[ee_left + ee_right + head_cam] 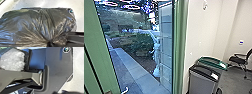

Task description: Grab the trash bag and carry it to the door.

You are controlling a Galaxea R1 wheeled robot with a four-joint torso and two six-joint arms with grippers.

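Trash bag [42, 23]: located before the left wrist camera, film gathered at the neck [50, 42]. Claw opening and hold, left arm: closed, holding the bag's neck; right arm: cannot tell. Caution: bag weight may make the neck slip; the green frame [180, 47] could snag loose film.

You have bluish daylight beyond the green-framed glass pane [134, 37] at left, ring-shaped glare across its upper part, and an evenly lit, pale wall [204, 37] at right. Below your left wrist camera, bright highlights streak the black trash bag's creases [47, 25].
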